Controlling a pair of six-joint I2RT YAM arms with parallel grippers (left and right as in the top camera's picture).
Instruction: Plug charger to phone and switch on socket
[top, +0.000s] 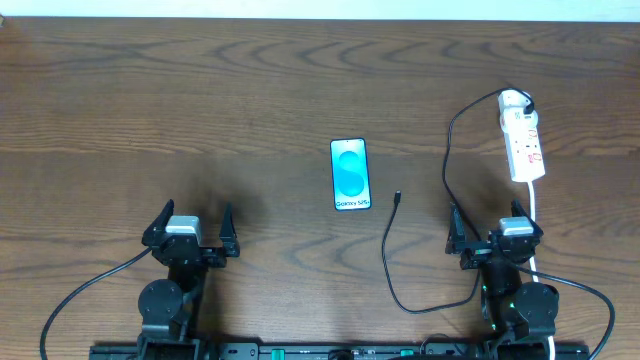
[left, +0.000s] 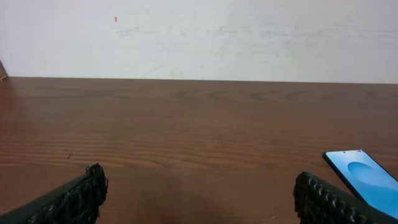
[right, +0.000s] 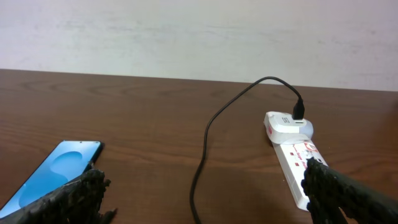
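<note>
Ahead of the wide-open left gripper and right gripper lies the slim blue-screened phone.

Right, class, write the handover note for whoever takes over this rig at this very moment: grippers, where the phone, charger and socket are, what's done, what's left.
Left gripper: open, empty, near the front of the table.
Right gripper: open, empty, just in front of the socket.
Phone: flat mid-table, screen up and lit.
Charger: one end is plugged in at the socket's far end. Its plug tip lies loose to the right of the phone, not touching it.
Done: charger joined to the socket.
Left: pick up the tip, plug it into the phone, switch the socket on. The switch position is too small to read.
</note>
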